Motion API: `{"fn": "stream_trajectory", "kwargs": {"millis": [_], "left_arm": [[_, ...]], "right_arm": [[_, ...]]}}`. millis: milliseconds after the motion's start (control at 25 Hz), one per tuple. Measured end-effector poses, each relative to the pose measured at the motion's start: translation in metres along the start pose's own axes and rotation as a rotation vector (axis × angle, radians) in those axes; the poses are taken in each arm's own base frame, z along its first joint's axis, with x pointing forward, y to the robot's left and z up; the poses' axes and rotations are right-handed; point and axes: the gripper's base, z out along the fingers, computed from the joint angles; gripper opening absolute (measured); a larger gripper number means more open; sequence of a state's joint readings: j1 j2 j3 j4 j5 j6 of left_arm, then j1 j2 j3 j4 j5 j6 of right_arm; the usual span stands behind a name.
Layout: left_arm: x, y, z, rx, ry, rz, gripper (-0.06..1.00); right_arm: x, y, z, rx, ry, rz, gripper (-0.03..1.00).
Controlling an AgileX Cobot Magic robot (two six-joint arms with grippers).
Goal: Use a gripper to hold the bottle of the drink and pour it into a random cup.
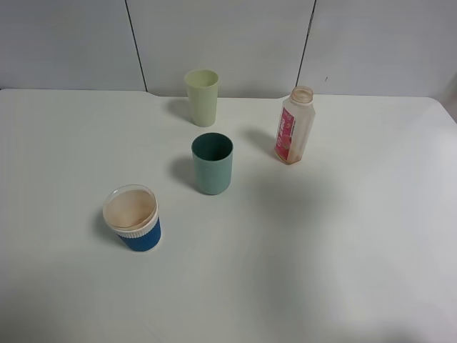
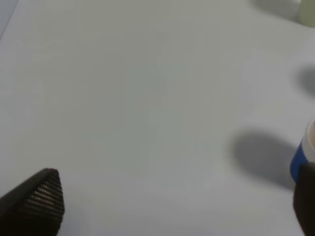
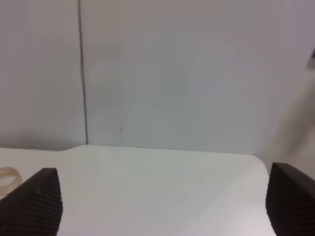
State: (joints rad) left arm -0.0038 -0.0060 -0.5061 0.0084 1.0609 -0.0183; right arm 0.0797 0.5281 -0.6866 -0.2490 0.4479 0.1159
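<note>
Exterior high view: the bottle of the drink (image 1: 293, 126) stands upright near the desk's (image 1: 357, 243) far edge, right of the teal cup (image 1: 212, 163) — untouched. Both pincers are spread, empty: right gripper (image 3: 162, 206), left gripper (image 2: 177, 206).

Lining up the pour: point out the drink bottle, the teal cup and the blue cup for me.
drink bottle (image 1: 294, 127), exterior high view, on the pink label.
teal cup (image 1: 212, 171), exterior high view, on its outer wall.
blue cup (image 1: 142, 236), exterior high view, on its blue lower wall.
</note>
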Motion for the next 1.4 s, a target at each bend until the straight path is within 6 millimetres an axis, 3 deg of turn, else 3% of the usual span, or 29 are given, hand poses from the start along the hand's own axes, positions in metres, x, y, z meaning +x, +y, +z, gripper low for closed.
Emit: {"fn": "stream_trajectory", "kwargs": {"millis": [560,1120,1240,1400], "left_arm": [[0.000,0.000,0.000,0.000,0.000,0.000,0.93],[0.000,0.000,0.000,0.000,0.000,0.000,0.93],[0.000,0.000,0.000,0.000,0.000,0.000,0.93],[0.000,0.000,0.000,0.000,0.000,0.000,0.93]], "right_arm": [[0.020,-0.007,-0.044,0.051,0.107,0.039,0.81],[0.055,-0.014,-0.115,0.097,0.086,0.089,0.81],[0.066,-0.013,-0.118,0.101,0.106,0.093,0.81],[0.084,-0.007,-0.106,0.067,0.191,0.106,0.81]]}}
